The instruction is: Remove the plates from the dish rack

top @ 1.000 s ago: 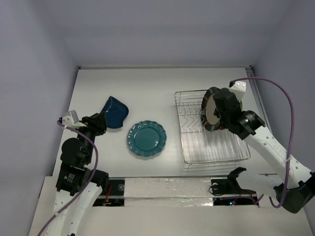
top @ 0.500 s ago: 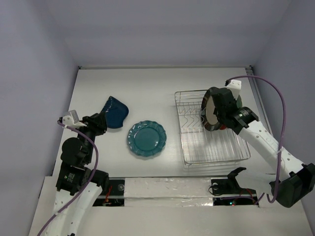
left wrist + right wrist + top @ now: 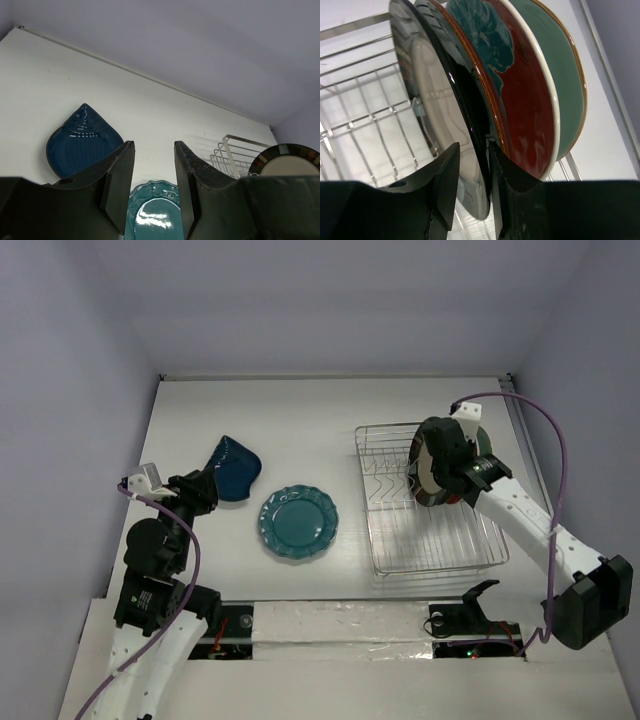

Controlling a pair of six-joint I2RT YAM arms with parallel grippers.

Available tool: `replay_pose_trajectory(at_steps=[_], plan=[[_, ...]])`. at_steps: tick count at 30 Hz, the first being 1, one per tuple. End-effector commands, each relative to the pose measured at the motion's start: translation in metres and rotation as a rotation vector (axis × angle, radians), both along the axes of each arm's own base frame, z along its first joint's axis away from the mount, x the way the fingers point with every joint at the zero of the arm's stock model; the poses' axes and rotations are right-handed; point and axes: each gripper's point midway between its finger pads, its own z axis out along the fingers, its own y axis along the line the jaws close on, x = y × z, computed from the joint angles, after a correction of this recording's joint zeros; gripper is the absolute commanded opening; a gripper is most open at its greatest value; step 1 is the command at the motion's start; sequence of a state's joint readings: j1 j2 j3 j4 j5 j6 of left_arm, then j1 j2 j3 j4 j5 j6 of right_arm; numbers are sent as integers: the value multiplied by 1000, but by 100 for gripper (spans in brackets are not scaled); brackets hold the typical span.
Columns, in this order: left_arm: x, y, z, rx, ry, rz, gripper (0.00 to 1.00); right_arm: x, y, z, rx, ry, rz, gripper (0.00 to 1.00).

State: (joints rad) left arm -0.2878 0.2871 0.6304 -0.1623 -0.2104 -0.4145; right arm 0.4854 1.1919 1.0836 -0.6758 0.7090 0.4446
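Observation:
The silver wire dish rack [image 3: 440, 540] sits right of centre. A cream plate with a dark patterned rim [image 3: 432, 462] stands upright in it, with a dark, brown-rimmed plate right behind, then a red one and a pale green one. My right gripper [image 3: 438, 483] is open, its jaws straddling the cream plate's rim [image 3: 470, 115]; the red plate [image 3: 530, 100] is just beyond the right finger. My left gripper [image 3: 196, 490] is open and empty, near the dark blue plate [image 3: 233, 468]. The glossy teal plate [image 3: 298, 522] lies flat on the table. Both show in the left wrist view: blue [image 3: 80, 137], teal [image 3: 152, 212].
The rack's near half [image 3: 355, 125] holds only bare wires and prongs. The table's white walls run along the back and both sides. A purple cable [image 3: 545, 430] loops over the right arm.
My right wrist has shifted slightly back and left along the cream plate, closer onto its rim. The left arm and the plates on the table have not moved.

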Motion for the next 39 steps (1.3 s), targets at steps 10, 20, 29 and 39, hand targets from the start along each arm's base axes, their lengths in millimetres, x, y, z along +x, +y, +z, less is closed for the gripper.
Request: replay_pose_trajectory(at_steps=[10,20,29,39], plan=[[3,-1,6,-7,-25,1,35,28,3,-18,-51,18,-34,21],[3,-1,6,-7,-25,1,35,23,-7,48,-33,-116,-46,0],[2,0,7,-9,-31,1,35,11,-8,121,95,-334,-18,0],[2,0,8,-9,-34,1,35,-12,9,181,259,-515,141,0]])
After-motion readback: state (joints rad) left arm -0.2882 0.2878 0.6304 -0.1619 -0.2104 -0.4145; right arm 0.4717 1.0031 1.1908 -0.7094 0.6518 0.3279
